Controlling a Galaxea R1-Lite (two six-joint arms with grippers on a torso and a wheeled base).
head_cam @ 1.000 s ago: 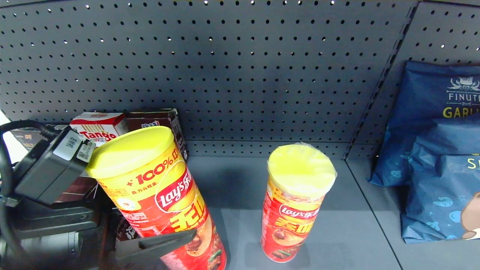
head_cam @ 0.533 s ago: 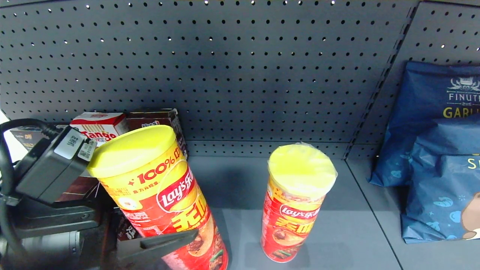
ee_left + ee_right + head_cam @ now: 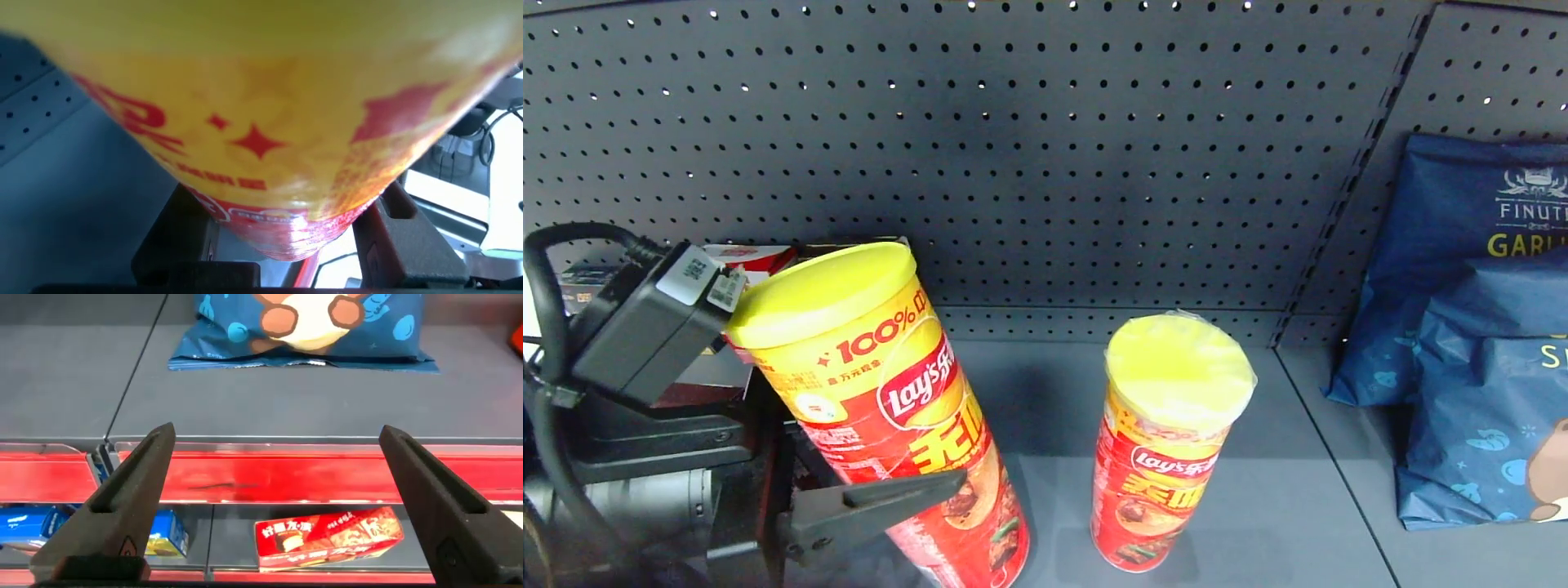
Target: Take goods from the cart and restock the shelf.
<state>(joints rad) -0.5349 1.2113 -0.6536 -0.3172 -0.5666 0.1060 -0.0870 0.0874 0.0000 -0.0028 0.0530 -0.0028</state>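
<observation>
My left gripper (image 3: 882,502) is clamped on the tilted chips can (image 3: 882,392) at the shelf's (image 3: 1282,506) left part. One finger crosses the can's front and the other is hidden behind it. The can's base is cut off, so I can't tell if it touches down. A second can (image 3: 1168,441) stands upright nearby. My right gripper (image 3: 278,434) gapes wide, holding nothing.

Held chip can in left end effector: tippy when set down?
Likely tippy: the held can is tall, narrow, and leaning. Probably rigid enough; the left end effector clamps it without visible dents. Round, so it may roll if it falls.
</observation>
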